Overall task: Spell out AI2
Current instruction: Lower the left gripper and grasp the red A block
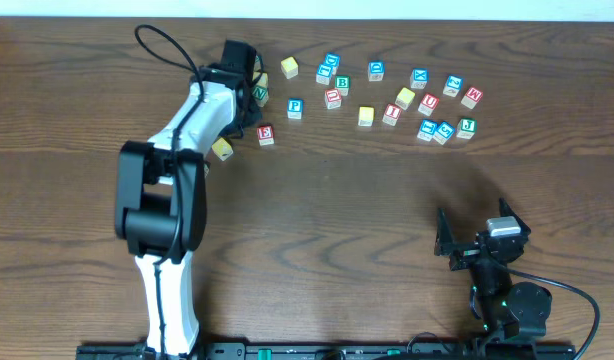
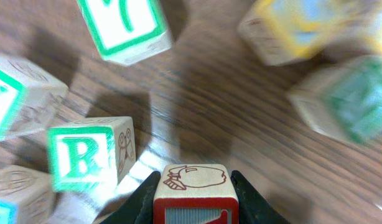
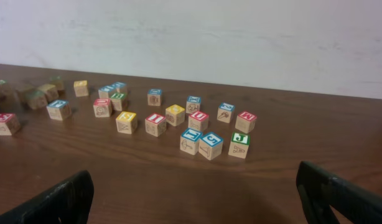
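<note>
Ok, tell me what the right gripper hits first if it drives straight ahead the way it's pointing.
The open right gripper faces bare table first. Beyond that, it looks set to pass over the cubes towards the white wall, though depth is hard to judge.

Left of the blue P cube [image 1: 295,107], the left gripper [image 1: 242,65] sits among other cubes [image 1: 259,94], jaws hidden. Well right of it lies what looks like a red I cube [image 1: 391,114].
</note>
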You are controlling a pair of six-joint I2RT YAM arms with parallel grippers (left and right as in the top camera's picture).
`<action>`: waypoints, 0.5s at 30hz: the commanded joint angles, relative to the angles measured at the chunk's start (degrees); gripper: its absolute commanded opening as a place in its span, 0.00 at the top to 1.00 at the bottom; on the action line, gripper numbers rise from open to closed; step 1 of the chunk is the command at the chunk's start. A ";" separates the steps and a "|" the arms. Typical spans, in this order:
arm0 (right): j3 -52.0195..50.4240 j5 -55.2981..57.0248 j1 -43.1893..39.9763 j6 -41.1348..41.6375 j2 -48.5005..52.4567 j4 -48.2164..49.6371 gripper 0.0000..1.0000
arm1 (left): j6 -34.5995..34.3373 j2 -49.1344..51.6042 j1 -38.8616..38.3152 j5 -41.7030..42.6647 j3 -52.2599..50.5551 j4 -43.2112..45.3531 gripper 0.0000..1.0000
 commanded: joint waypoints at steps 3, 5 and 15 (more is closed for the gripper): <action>-0.24 0.42 0.24 -0.33 0.02 -0.02 0.01 | 18.47 -7.21 -0.76 11.10 0.87 -3.02 0.73; -0.24 0.42 0.24 -0.33 0.02 -0.02 0.01 | 23.28 -8.00 -1.03 15.32 0.87 -4.98 0.73; -0.24 0.42 0.24 -0.33 0.02 -0.02 0.01 | 43.69 -8.15 -5.11 21.90 0.52 -16.92 0.73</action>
